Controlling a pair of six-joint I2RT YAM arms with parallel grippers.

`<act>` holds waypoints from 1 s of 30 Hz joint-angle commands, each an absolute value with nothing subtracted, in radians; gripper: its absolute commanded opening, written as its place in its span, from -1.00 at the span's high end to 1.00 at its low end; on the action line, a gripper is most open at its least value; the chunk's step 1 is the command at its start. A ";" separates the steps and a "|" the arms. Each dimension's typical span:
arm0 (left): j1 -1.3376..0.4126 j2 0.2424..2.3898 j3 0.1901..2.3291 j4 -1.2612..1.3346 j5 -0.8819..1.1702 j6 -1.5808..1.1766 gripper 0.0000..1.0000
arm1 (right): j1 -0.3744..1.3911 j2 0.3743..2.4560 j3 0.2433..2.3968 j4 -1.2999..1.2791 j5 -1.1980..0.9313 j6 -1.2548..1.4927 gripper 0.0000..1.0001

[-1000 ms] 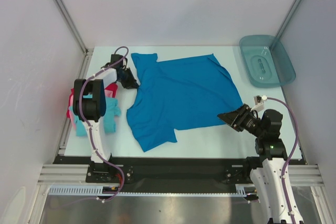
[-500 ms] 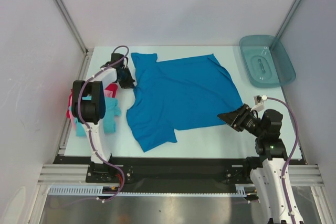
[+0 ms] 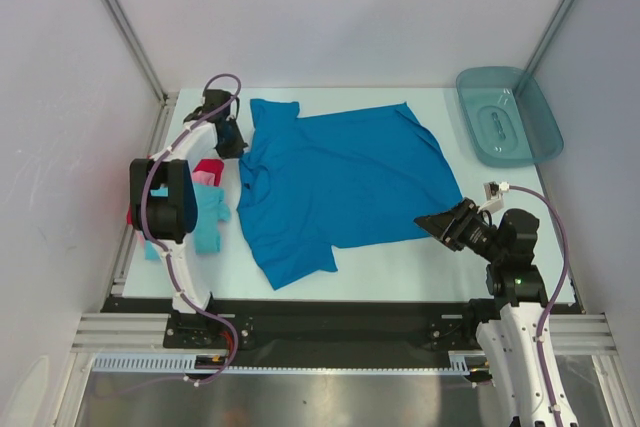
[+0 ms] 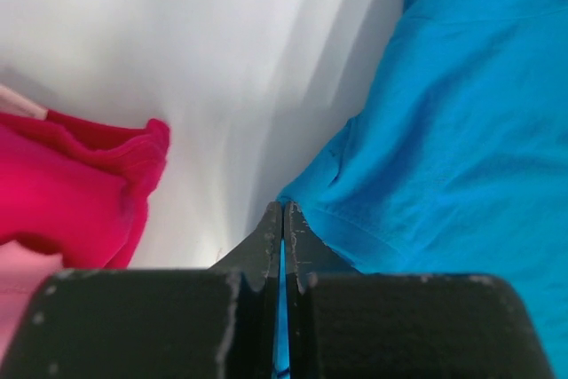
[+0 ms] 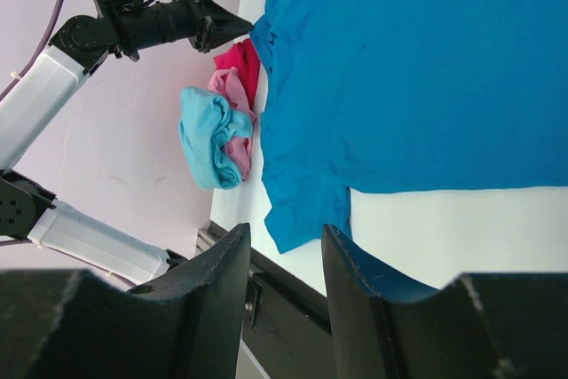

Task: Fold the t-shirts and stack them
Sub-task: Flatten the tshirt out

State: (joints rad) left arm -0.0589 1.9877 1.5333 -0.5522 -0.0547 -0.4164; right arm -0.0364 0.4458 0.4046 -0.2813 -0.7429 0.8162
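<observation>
A medium blue t-shirt (image 3: 340,182) lies spread flat across the middle of the table, neck toward the left. My left gripper (image 3: 238,145) is shut on its collar edge; in the left wrist view a strip of blue cloth (image 4: 461,130) shows pinched between the closed fingertips (image 4: 283,210). My right gripper (image 3: 425,223) hovers open at the shirt's right hem, with nothing between its fingers (image 5: 286,246). A crumpled pile sits at the left edge: a red t-shirt (image 5: 240,59), a pink one (image 5: 235,95) and a light turquoise one (image 5: 204,135).
A teal translucent tray (image 3: 540,127) stands at the back right corner. White walls and metal frame posts close in the table on three sides. The crumpled pile (image 3: 205,217) lies close beside the left arm.
The left gripper closed on the blue shirt's collar and moved back and left, dragging the neck edge toward the left side. The right arm has stayed still.
</observation>
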 commanded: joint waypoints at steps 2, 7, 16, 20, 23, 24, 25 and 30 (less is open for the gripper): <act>-0.057 1.960 1.597 -0.595 -0.130 -0.390 0.99 | -0.034 0.434 0.436 -0.268 -0.765 0.818 0.14; -0.057 1.977 1.641 -0.621 -0.172 -0.390 0.99 | -0.035 0.431 0.434 -0.270 -0.762 0.816 0.14; -0.055 1.993 1.657 -0.655 -0.203 -0.402 0.18 | -0.037 0.430 0.431 -0.267 -0.761 0.818 0.14; -0.055 2.016 1.646 -0.666 -0.198 -0.410 -0.70 | -0.038 0.428 0.428 -0.265 -0.761 0.819 0.13; -0.055 2.005 1.626 -0.658 -0.196 -0.416 -0.72 | -0.038 0.425 0.425 -0.267 -0.758 0.818 0.13; -0.055 1.997 1.617 -0.650 -0.190 -0.419 -0.68 | -0.040 0.426 0.423 -0.265 -0.755 0.816 0.13; -0.055 1.968 1.606 -0.640 -0.183 -0.422 -0.55 | -0.041 0.425 0.422 -0.265 -0.753 0.816 0.13; -0.071 1.821 1.470 -0.525 -0.115 -0.465 0.45 | -0.060 0.442 0.454 -0.297 -0.664 0.790 0.10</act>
